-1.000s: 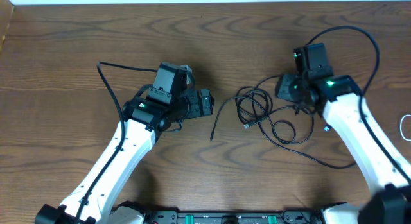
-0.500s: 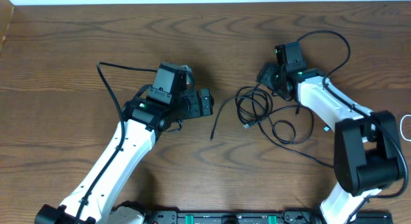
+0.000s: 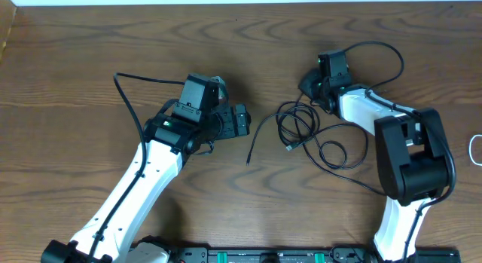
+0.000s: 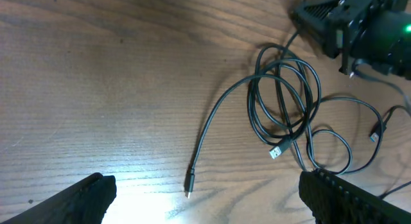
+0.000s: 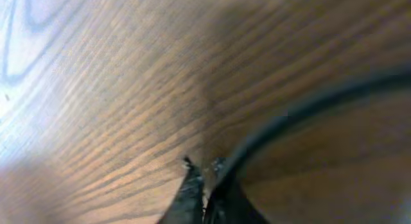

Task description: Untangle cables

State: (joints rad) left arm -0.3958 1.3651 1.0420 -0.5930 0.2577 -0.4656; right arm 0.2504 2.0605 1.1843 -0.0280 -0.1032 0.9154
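A black cable lies coiled in loops at the table's middle right, and its loose plug end trails left. A second thin black cable loops just right of the coil. My right gripper sits at the coil's top edge. In the right wrist view it is shut low over the wood, and a blurred black cable runs into its fingertips. My left gripper stays left of the coil. It is open wide over the plug end and touches nothing.
Part of a white loop shows at the table's right edge. A thicker black wire loops from the left wrist back along the arm. The right arm's own wire arcs behind its wrist.
The right gripper has moved left to the top of the coil and gone from open to shut there. The left arm and its open gripper have not moved.
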